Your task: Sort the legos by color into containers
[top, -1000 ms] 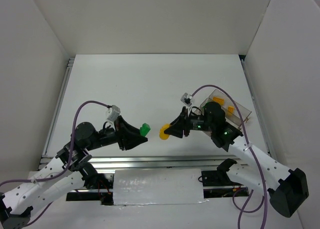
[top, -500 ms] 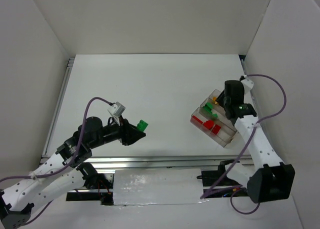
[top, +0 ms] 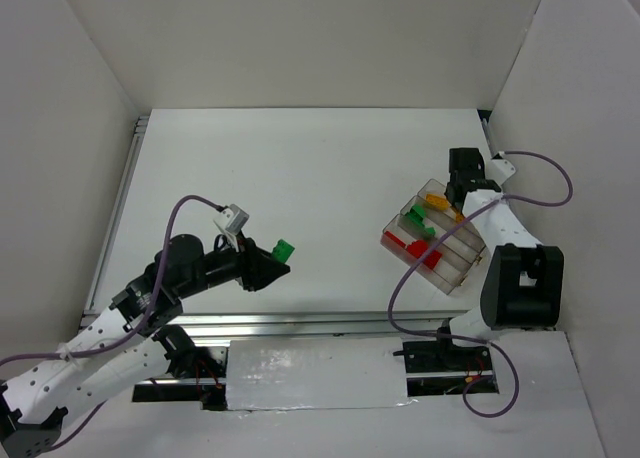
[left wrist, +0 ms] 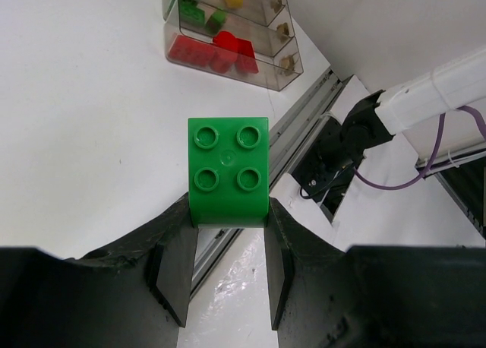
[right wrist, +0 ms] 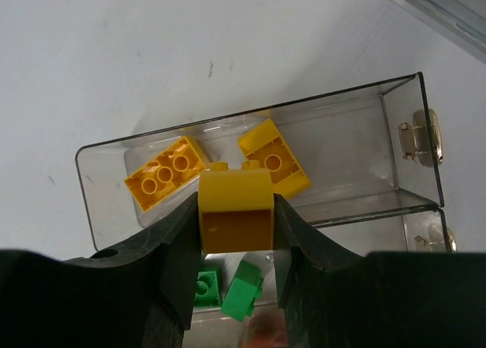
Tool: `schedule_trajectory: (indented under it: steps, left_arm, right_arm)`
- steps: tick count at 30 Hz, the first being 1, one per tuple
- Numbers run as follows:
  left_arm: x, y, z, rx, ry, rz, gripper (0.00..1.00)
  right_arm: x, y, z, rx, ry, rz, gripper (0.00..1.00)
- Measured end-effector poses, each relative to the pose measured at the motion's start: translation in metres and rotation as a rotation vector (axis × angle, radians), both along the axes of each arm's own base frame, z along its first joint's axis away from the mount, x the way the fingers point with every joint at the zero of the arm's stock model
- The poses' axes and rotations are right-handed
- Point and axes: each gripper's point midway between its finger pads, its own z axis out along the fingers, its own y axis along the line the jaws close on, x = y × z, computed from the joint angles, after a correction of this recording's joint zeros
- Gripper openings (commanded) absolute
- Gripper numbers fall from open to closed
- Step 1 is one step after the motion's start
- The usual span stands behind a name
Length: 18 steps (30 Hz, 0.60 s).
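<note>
My left gripper point(top: 279, 257) is shut on a green four-stud lego point(top: 285, 249) held above the table left of centre; in the left wrist view this lego point(left wrist: 228, 173) sits between the fingertips of the gripper point(left wrist: 229, 211). My right gripper point(top: 453, 200) hovers over the far compartment of the clear containers tray point(top: 452, 283), shut on a yellow lego point(right wrist: 235, 204). Below it lie two yellow legos point(right wrist: 165, 173) in that compartment. Green legos point(top: 420, 218) fill the middle compartment and red legos point(top: 415, 250) the near one.
An aluminium rail point(top: 300, 323) runs along the table's near edge, with a white cover plate point(top: 315, 373) between the arm bases. White walls close in the table on three sides. A purple cable point(top: 545, 173) loops off the right wrist.
The right arm has swung from mid-table, carrying the yellow lego, to above the tray's far compartment. The left gripper shifted slightly left, still holding the green lego.
</note>
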Motion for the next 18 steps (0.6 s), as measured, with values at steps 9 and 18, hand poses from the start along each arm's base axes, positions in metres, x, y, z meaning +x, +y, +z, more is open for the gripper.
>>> schedule_trajectory:
  steps: [9, 18]
  left_arm:
    - [0.002, -0.002, -0.007, 0.016, 0.015, 0.0, 0.0]
    - [0.001, -0.003, -0.006, 0.011, 0.014, -0.005, 0.0]
  right_arm:
    - [0.007, -0.001, -0.008, 0.005, -0.01, -0.02, 0.73]
    - [0.011, 0.013, -0.003, 0.056, -0.033, 0.037, 0.83]
